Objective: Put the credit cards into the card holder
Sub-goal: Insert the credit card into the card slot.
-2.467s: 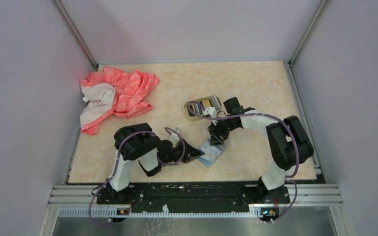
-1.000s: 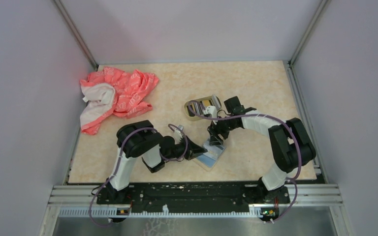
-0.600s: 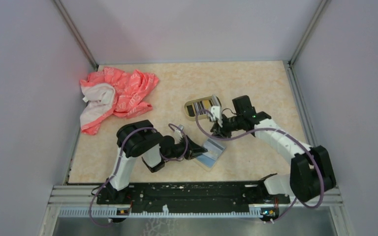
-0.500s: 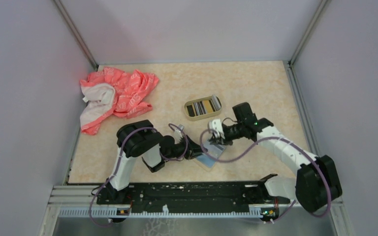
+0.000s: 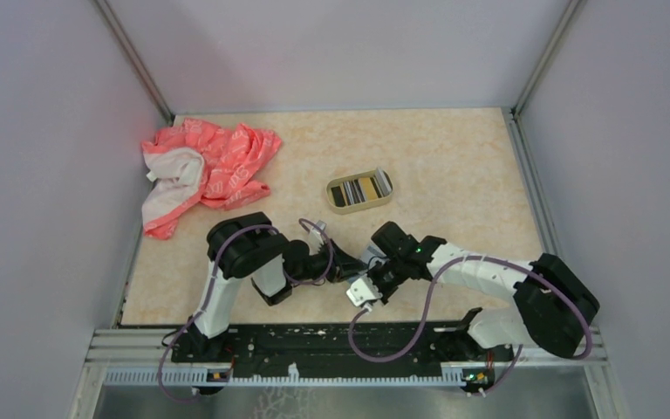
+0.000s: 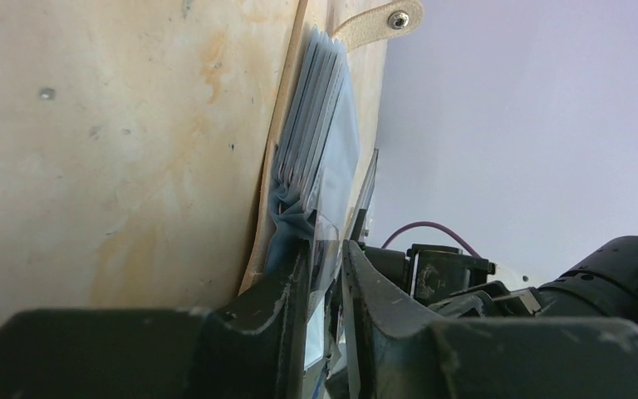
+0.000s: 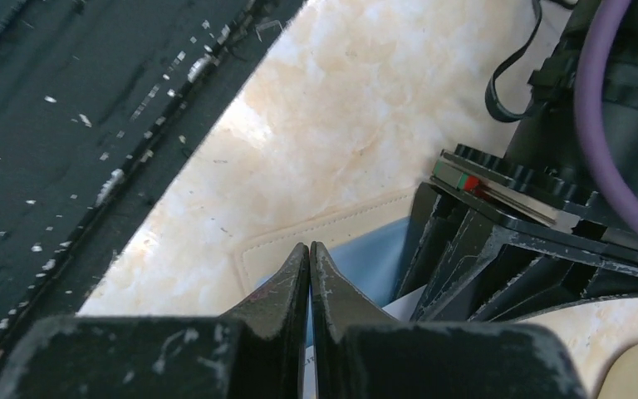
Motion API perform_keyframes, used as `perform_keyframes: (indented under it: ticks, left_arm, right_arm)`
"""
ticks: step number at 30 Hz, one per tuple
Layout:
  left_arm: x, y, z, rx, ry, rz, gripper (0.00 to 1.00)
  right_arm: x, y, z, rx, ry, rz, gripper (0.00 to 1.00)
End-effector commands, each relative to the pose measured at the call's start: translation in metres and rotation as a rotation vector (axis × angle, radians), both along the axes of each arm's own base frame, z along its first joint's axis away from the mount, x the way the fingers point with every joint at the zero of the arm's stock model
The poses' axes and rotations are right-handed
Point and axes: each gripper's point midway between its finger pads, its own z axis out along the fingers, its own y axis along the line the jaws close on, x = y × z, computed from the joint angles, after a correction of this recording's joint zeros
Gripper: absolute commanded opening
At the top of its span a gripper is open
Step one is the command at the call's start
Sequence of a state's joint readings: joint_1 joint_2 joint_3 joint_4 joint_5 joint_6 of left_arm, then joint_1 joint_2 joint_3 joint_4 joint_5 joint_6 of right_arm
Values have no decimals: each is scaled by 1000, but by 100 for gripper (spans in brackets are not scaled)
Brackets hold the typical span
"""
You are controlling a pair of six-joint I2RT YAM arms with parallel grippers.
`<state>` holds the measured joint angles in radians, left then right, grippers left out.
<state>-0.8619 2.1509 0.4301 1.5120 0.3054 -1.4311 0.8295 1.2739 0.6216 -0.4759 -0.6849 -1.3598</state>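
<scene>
- Table (image 5: pixel 454 157): work is concentrated at the near edge. Both arms are folded in together in front of their bases.
- Pink cloth (image 5: pixel 205 170): bunched at far left, well apart from everything else and not part of this.
- Tray of credit cards: sits mid-table, beyond both grippers and well apart from them, with nothing over it. Striped card edges show inside, so I judge there are cards still to load.
- Tan wallet panel (image 7: pixel 316 237): lies flat on the table between the two grippers. Its snap strap (image 6: pixel 378 17) sticks out at the far end.
- Card holder's pockets: a pale blue fanned stack stands on edge against the tan panel, with a clear sleeve on the outside.
- Left gripper (image 6: pixel 326 249): jaws are a narrow slit apart, straddling the near edge of the clear sleeve and stack. I can't tell if it's actually pinching or just bracketing.
- Right gripper (image 7: pixel 309 249): jaws are pressed fully together, tips down at the blue pocket edge just beside the left gripper. I can't tell whether a thin card is caught between them.
- Step (my read): putting a card into the holder's pocket, with the left steadying and the right working the card in.
- Next move needs confirmation that a card is in the right pinch. The card then gets pushed into the holder's pocket, and the right goes back to the tray for the next one.
</scene>
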Motion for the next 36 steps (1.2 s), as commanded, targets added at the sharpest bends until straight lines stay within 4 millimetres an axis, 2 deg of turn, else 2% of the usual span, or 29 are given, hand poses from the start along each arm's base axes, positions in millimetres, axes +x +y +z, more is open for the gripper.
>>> perform_keyframes:
  ticks: [1, 14, 22, 36]
  left_arm:
    - [0, 3, -31, 74, 72, -2, 27]
    - [0, 4, -33, 69, 74, 0, 28]
    - [2, 5, -33, 73, 70, -1, 32]
    - [8, 11, -28, 112, 32, 9, 34]
  right_arm:
    - [23, 9, -7, -36, -118, -46, 2]
    - [43, 2, -23, -133, -189, -117, 2]
    - [67, -10, -19, -219, -287, -180, 2]
    - [92, -35, -11, -269, -273, -273, 2]
